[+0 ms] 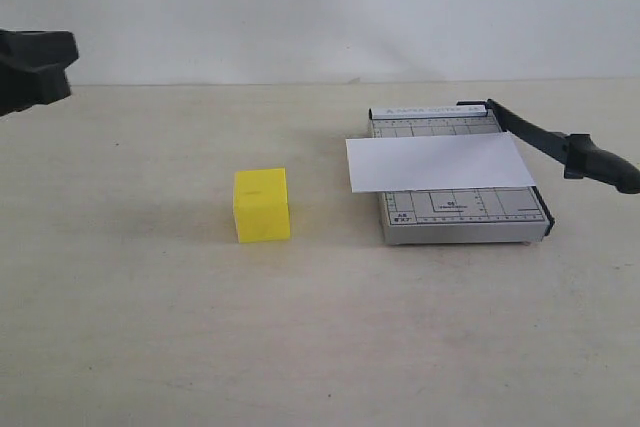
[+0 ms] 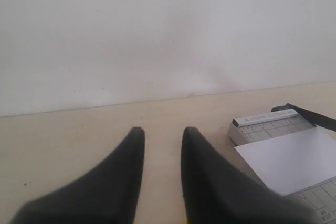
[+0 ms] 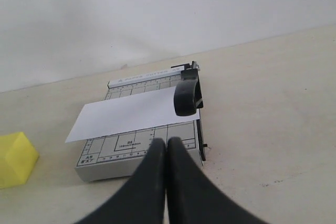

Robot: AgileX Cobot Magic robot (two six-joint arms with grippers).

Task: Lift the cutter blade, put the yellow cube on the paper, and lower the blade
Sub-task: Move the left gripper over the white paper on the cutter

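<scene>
The yellow cube (image 1: 262, 205) rests on the table left of the grey trimmer (image 1: 460, 217). The white paper (image 1: 440, 160) lies across the trimmer base. The cutter blade (image 1: 560, 147) is hinged at the far corner and slants up to the right, its thick handle off the base. My left gripper (image 2: 163, 130) is open and empty, high at the far left (image 1: 35, 72), away from the cube. My right gripper (image 3: 167, 141) is shut on nothing, in front of the trimmer (image 3: 105, 163), short of the blade handle (image 3: 187, 95). The paper (image 3: 128, 114) and cube (image 3: 16, 158) show there too.
The beige table (image 1: 150, 327) ends at a white wall (image 1: 300, 7) behind. In the left wrist view the trimmer's far end (image 2: 262, 127) and the paper (image 2: 294, 158) lie off to one side of the fingers.
</scene>
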